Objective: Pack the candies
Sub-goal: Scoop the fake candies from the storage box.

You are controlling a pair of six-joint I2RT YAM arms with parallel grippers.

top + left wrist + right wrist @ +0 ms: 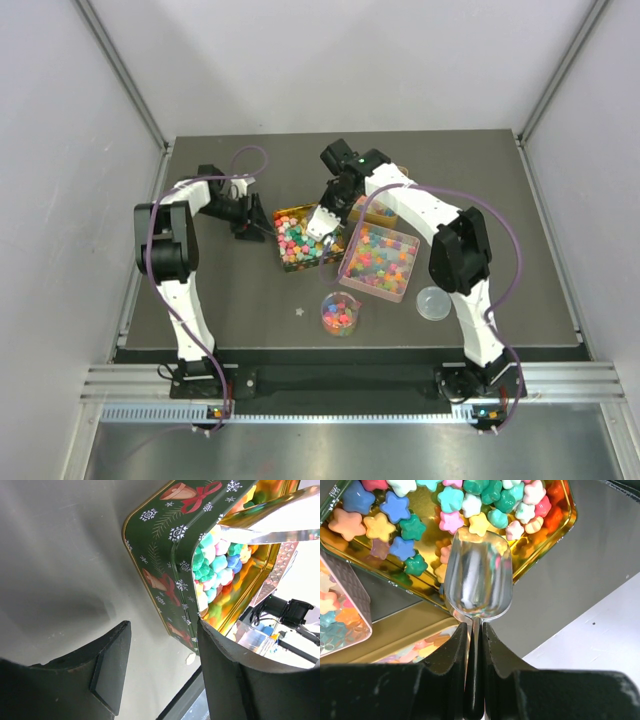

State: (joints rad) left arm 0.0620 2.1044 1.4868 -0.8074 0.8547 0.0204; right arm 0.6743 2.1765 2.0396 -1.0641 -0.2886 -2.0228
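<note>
The candies point(298, 240) are small star-shaped pieces in many colours, lying in an open green tin point(165, 575) with a gold inside point(540, 545). My right gripper point(476, 630) is shut on the thin handle of a shiny metal scoop point(478, 575). The scoop point(322, 224) is empty and hangs over the tin's edge. My left gripper point(162, 645) is open at the tin's left side. The tin's corner lies close to its right finger point(220, 660), and the left finger point(112, 665) stands clear of it. From above, the left gripper point(262, 228) meets the tin point(281, 214) at its left wall.
A clear square box point(378, 262) full of candies sits right of the tin. In front stands a small clear cup point(340, 313) with candies, and a clear lid point(433, 303) lies to its right. One loose candy point(300, 311) is on the table. A gold container with candies lies behind the box.
</note>
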